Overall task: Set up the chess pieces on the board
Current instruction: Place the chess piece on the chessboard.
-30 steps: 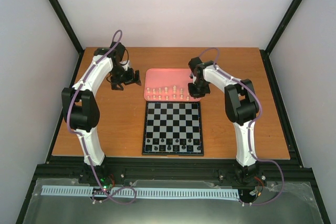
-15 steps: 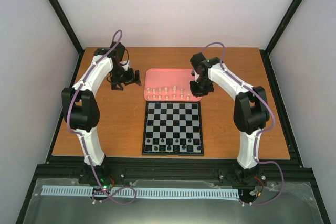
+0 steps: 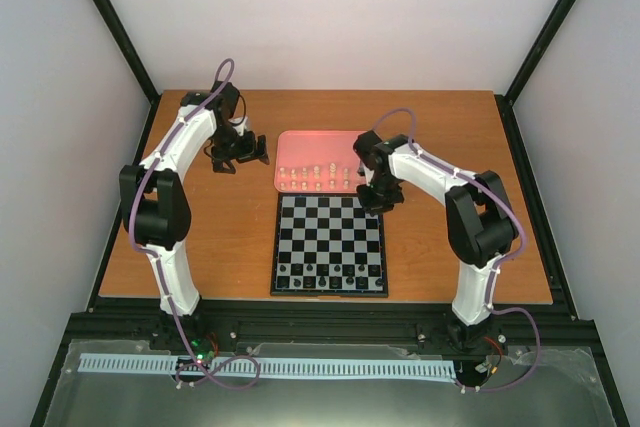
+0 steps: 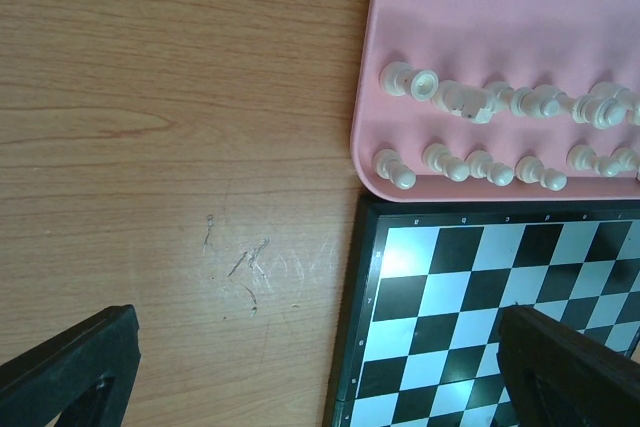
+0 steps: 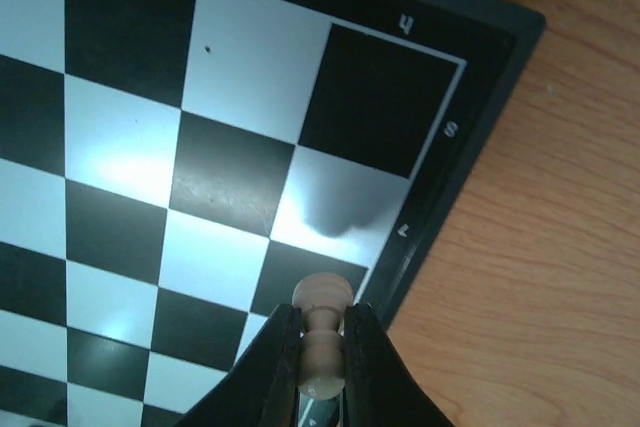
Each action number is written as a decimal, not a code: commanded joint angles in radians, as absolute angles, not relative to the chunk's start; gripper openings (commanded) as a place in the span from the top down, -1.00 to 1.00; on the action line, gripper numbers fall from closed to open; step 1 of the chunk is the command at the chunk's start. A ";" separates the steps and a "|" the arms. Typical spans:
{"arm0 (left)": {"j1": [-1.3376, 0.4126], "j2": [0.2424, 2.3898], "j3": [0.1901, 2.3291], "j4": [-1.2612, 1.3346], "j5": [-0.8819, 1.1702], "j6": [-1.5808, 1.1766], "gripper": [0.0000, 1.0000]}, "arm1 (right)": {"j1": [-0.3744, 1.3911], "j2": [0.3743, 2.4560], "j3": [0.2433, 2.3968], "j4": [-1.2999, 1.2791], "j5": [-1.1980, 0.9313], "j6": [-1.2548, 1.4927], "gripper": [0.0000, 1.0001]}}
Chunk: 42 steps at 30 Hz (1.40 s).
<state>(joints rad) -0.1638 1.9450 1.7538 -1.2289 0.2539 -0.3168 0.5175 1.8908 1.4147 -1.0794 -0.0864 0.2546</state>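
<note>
The right tool (image 3: 379, 195) has come nearward off the tray (image 3: 300, 141) and now hangs over the far right corner of the board (image 3: 330, 233), pinching a piece (image 5: 321, 297); its elbow has swung right.

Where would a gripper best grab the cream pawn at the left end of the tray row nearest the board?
Probably from above, pinching the pawn at its narrow neck under the round head. It seems to stand upright, with a neighbour close on one side, so the pinch should run across the row.
</note>
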 commanded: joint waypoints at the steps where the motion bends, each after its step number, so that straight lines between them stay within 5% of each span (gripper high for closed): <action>1: -0.167 1.950 1.759 -1.237 0.249 -0.299 -1.00 | 0.531 1.927 1.422 -1.029 -0.078 0.279 0.94; 42: -0.167 1.986 1.775 -1.241 0.252 -0.297 -1.00 | 0.531 2.005 1.458 -1.063 -0.062 0.253 0.64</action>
<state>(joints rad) -0.1638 1.9736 1.7538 -1.2297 0.2539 -0.3164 0.5255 1.9976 1.4704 -1.0470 -0.0559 0.2558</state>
